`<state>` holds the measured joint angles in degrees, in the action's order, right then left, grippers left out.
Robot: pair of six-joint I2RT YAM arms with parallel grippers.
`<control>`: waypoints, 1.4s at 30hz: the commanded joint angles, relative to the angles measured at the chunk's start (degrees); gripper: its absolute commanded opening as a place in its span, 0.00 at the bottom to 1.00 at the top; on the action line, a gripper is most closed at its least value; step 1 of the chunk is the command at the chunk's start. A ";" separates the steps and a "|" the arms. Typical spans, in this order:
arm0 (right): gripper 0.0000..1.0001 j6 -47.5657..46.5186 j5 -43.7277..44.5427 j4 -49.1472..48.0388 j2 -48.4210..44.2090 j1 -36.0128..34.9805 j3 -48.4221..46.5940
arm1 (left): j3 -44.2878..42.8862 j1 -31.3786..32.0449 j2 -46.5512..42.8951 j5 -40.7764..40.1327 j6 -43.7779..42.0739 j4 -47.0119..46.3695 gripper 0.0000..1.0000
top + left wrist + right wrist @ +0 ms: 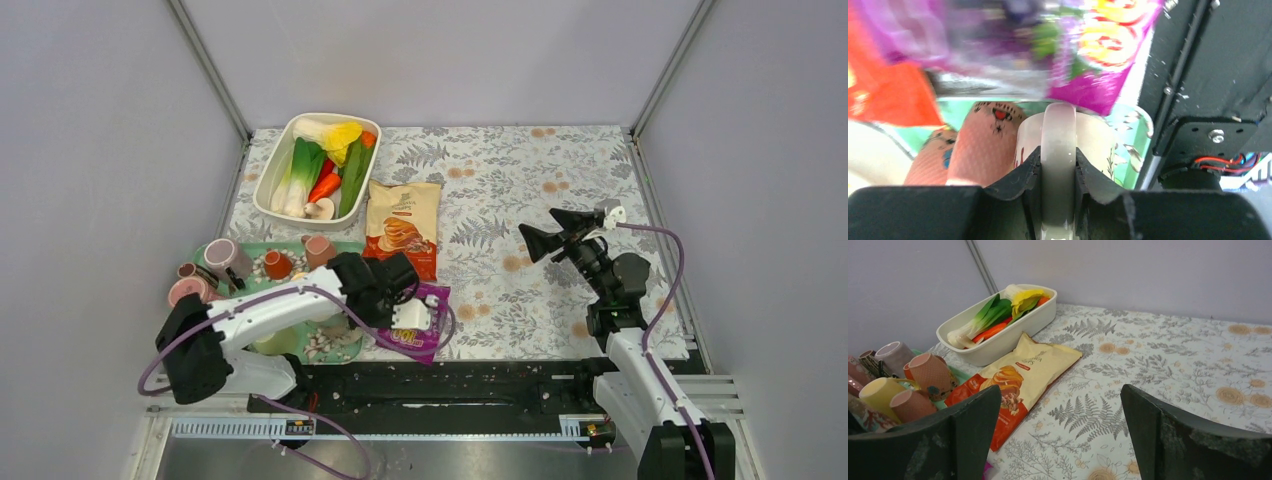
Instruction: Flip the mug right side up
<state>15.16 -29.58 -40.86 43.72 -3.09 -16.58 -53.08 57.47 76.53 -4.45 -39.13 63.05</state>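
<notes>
1. Left gripper (1058,159): I am clamping both pads on the handle (1059,125) of the cream mug (1098,137). The jaws are nearly closed, with only the handle's thickness between them.
2. Cream mug, the task's thing: it is sitting directly ahead of my fingers, its handle loop running straight up the gap and its body just beyond. It is over the green tray (1143,120), near the tray's corner by the black rail. I cannot tell from the wrist view which end is the mouth, and my arm is hiding it from above.
3. Step in hand, as I judge it: I am lifting the mug before rolling it upright. To do it well, I should be holding the handle deep in the pads, lifting clear of the tray first, then rolling the wrist slowly so the mug's weight is not twisting it out of the pinch.
4. Pink patterned cup (983,145): it is lying just beside the mug on its left, close enough to be knocked, so I should be lifting straight away from it.
5. Purple snack packet (1088,50): it is lying just past the tray edge, blurred.
6. Right gripper (1060,400): I am holding it wide open and empty over the floral cloth (1168,365), well apart from the mug.
</notes>
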 commanded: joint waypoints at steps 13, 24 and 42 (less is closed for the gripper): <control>0.99 6.55 -8.90 5.22 13.76 -20.27 -10.30 | -19.24 -21.63 -10.46 15.90 14.95 -11.15 0.00; 0.99 23.18 -7.37 -12.23 30.46 -34.89 -18.15 | -23.77 -25.17 -14.64 27.53 29.15 -24.92 0.00; 0.00 37.01 -19.61 -28.20 42.38 -40.93 -28.89 | -25.42 -25.79 -15.26 26.24 34.37 -30.11 0.00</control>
<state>54.37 -46.26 -65.84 89.62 -43.97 -44.49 -75.26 31.86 62.65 25.98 -7.44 40.21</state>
